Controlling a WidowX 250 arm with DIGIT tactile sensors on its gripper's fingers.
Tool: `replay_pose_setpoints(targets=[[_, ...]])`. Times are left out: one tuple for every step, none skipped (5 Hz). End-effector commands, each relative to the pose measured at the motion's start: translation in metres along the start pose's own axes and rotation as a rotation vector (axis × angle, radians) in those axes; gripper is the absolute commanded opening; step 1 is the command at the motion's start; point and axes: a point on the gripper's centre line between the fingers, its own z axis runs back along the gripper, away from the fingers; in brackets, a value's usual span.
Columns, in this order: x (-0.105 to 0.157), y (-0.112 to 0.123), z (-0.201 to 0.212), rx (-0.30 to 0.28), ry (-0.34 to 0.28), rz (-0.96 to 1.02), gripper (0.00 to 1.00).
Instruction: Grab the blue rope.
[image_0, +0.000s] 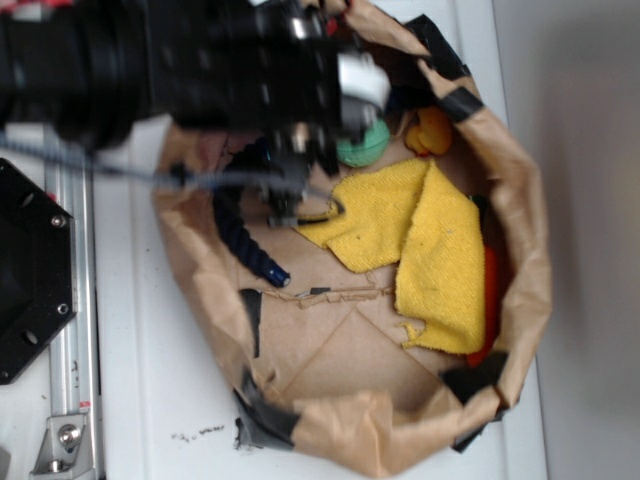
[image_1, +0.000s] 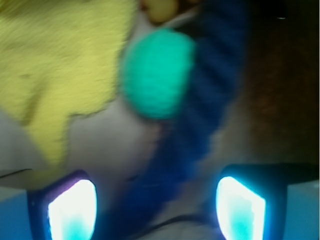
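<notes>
pincer (image_1: 156, 210) hangs spread, its fingertips either side of the blue rope (image_1: 200, 125) below it.

Setting is a robot test bench in a lab or workshop. Evidence: a plain white tabletop (image_0: 150, 380), a bolted silver aluminium rail (image_0: 70, 330), and a taped-up brown paper bag (image_0: 340, 350) serving as a bin for practice items.

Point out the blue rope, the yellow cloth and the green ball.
blue rope (image_0: 247, 243): exterior view, twisted strand above capped end.
yellow cloth (image_0: 440, 260): exterior view, middle of larger fold.
green ball (image_1: 157, 72): wrist view, centre.
</notes>
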Motion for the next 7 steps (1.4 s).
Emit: replay_pose_setpoints(targets=[[0.014, 0.014, 0.001, -0.019, -0.041, 0.070, 1.00], [0.014, 0.006, -0.005, -0.029, -0.038, 0.102, 0.00], [0.013, 0.005, -0.008, -0.044, -0.029, 0.153, 0.00], [0.022, -0.007, 0.005, -0.097, -0.042, 0.186, 0.00], [0.029, -0.018, 0.014, -0.111, -0.049, 0.206, 0.00], [0.028, -0.022, 0.010, -0.088, -0.037, 0.208, 0.00], [0.028, -0.020, 0.016, -0.062, -0.045, 0.245, 0.00]])
